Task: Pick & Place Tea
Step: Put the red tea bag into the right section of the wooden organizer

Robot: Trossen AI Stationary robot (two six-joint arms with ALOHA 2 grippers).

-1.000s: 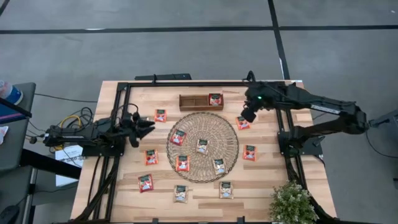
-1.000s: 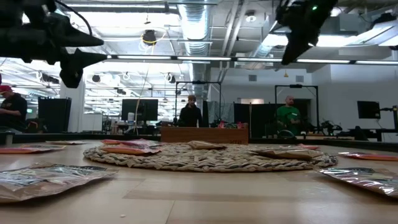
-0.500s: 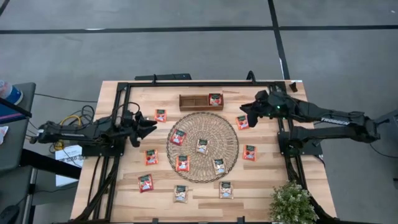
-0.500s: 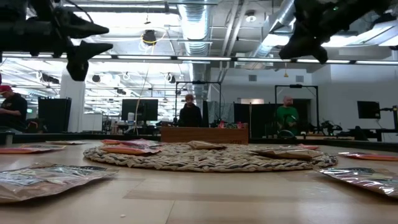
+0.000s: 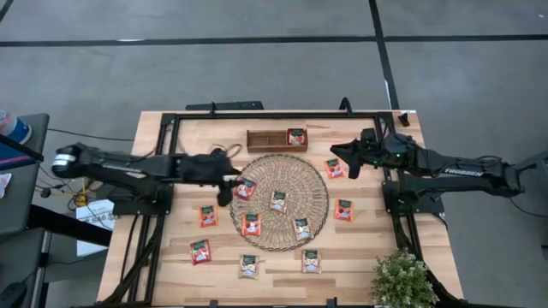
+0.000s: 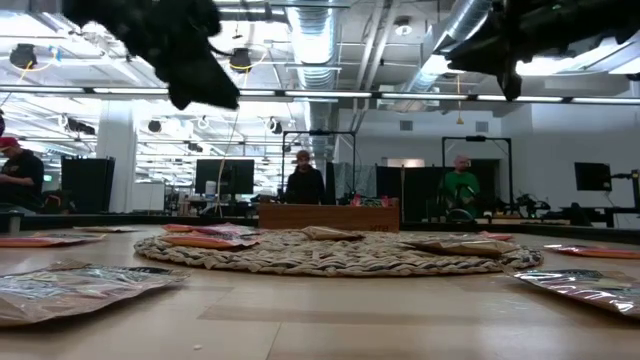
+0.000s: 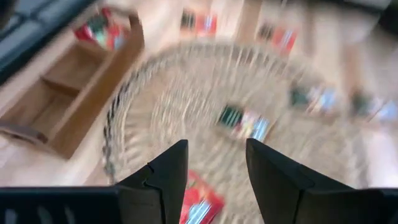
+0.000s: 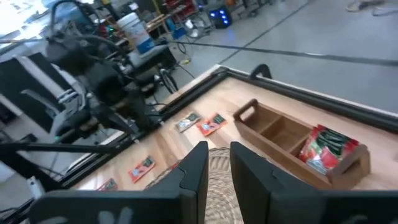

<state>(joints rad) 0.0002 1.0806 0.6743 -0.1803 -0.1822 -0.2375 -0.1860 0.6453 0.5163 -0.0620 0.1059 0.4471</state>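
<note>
Several small tea sachets lie flat: some on the round woven mat [image 5: 279,202], others on the wood around it, such as one [image 5: 207,216] left of the mat. One red sachet [image 5: 296,136] lies in the right compartment of the wooden tray [image 5: 265,139]. My left gripper [image 5: 229,184] hangs open above the mat's left edge, and a red sachet [image 7: 198,206] shows below its fingers. My right gripper [image 5: 336,152] hovers near the mat's far right edge, above a sachet [image 5: 334,168]. Its fingers stand a little apart [image 8: 219,168] with nothing between them.
A potted plant [image 5: 402,278] stands at the near right corner. Black frame rails [image 5: 257,115] run along the table's far edge and both sides. In the low view people stand in the room beyond the table [image 6: 305,180].
My left gripper has swept from the table's left side toward the right, dropping a little and tipping downward, and now hangs over the mat's left edge. My right gripper has tipped up from pointing down to nearly level as its arm folded back toward the right edge.
</note>
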